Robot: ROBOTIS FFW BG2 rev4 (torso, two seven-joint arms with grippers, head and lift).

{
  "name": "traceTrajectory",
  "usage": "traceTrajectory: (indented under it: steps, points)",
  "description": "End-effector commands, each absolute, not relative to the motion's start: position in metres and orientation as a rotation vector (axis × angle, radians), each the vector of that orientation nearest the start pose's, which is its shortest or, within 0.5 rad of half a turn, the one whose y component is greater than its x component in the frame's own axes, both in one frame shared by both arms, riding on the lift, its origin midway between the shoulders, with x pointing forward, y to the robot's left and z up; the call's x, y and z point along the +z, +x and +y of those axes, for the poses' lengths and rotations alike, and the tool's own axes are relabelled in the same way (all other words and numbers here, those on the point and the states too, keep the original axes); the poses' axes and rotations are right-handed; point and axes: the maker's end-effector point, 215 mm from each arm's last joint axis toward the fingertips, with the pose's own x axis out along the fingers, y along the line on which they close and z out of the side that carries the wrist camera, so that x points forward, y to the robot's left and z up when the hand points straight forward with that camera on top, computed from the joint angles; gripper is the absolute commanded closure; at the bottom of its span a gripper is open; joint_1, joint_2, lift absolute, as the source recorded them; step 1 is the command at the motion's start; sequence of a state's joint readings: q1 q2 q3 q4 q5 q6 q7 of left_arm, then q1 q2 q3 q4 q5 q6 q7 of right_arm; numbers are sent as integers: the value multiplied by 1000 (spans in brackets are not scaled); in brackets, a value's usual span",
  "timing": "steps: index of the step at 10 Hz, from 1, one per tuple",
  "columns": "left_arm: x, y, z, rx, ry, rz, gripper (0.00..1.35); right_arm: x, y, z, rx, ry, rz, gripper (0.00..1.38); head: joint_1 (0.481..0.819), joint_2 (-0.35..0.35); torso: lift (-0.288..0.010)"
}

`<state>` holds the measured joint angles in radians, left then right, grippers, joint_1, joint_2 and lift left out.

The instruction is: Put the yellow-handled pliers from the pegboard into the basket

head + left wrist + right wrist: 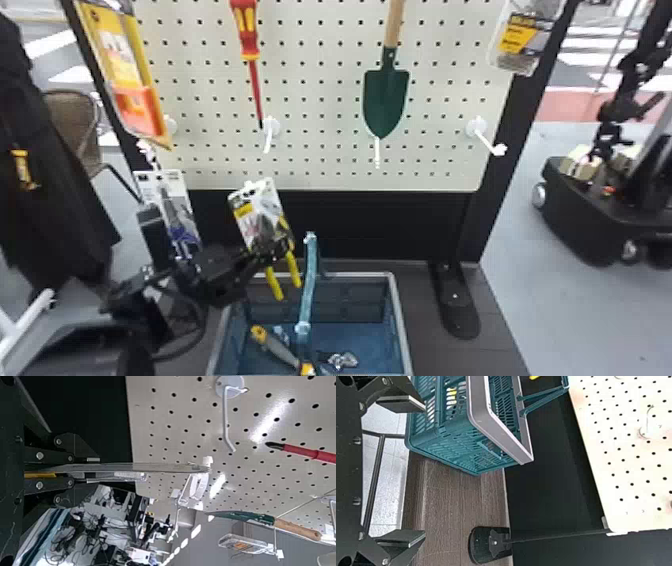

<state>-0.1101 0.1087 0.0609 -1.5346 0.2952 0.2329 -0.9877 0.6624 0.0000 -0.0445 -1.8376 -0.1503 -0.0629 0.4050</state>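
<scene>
One pair of pliers (275, 284), off the board (320, 115) & in L gripper (270, 250), w/ yellow grips hanging down and card (257, 207) tipped at the top. Pinched narrow on the pack, as per L wrist view. Now at the basket's (400, 320) rear L corner in head view, grips close to the rim; can't tell exact ht. above it.

Step in hand, prob.: the carry, approx. halfway or better, w/ release to go. Next: bring pliers R & toward the robot, clear of the rim, then lower into the L half & let go. Must mind the upright handle (310, 280), just beside the grips; could snag card or pliers if swung too far R. Best to keep the pinch firm till well inside, esp. w/ a slick, flat pack that might twist. OK to land on or beside the yellow-gray tool (272, 345) already in there.

Idle by the basket's R side: R gripper (425, 471), spread wide, w/ nothing btwn the fingers. No need of it for the drop, prob.
</scene>
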Motion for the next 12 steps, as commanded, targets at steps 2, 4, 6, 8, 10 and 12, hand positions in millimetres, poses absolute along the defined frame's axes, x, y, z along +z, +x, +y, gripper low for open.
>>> traceTrajectory:
  steps: [2,4,6,8,10,12]
  points:
    - [-341,519,108,-941,-299,94,1122,-480,342,-171,327,192,297,176,549,0,-100]
    - [-355,510,109,-942,-305,124,1122,-480,342,-171,327,192,297,176,549,0,-100]
    - [-361,504,103,-968,-301,148,1122,-480,341,-171,326,194,299,174,549,0,-100]
    - [-366,500,100,-984,-303,172,1121,-481,340,-171,326,193,301,176,549,0,-100]
    - [-375,494,98,-995,-299,202,1119,-482,340,-171,326,195,303,176,549,0,-100]
    - [-378,493,98,-1001,-295,220,817,-482,340,-171,326,195,303,176,549,0,-100]
